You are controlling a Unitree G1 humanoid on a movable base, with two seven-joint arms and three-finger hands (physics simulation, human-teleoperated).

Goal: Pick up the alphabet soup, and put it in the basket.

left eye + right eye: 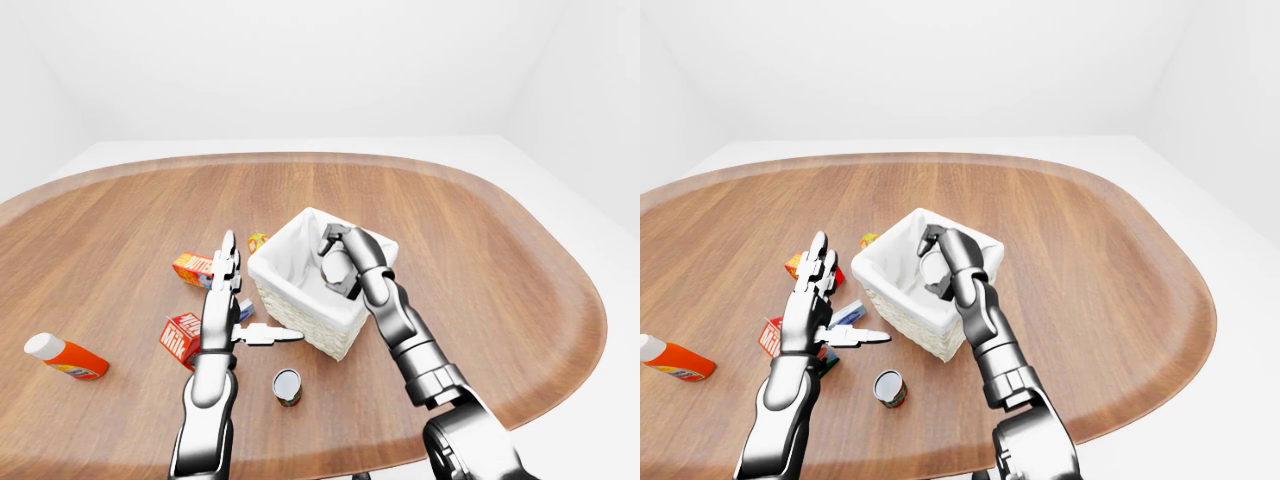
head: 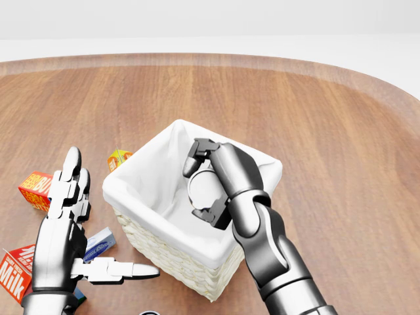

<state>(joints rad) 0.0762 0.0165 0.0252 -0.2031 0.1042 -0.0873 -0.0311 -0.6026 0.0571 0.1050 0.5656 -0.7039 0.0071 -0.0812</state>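
The robot's black right hand (image 2: 211, 186) reaches down into the white cloth-lined wicker basket (image 2: 172, 252) on the brown wooden table (image 2: 328, 131), its fingers curled round the alphabet soup can (image 2: 205, 187), whose pale end faces the head camera; the hand is low inside the liner, apparently so the can can be let go without a drop. The left hand (image 2: 64, 223) hovers just left of the basket with fingers straight and spread and the thumb stuck out toward the wicker wall, holding nothing, seemingly parked out of the way. The can's label is almost wholly hidden by the fingers and liner, and whether the can touches the basket floor cannot be told. Left of the basket lie a red milk carton (image 1: 181, 339), partly behind the left arm, an orange box (image 1: 193, 269) and a small blue packet (image 2: 99, 243); a second, dark-topped can (image 1: 287, 386) stands near the basket, and an orange bottle with a white cap (image 1: 63, 356) lies far left.
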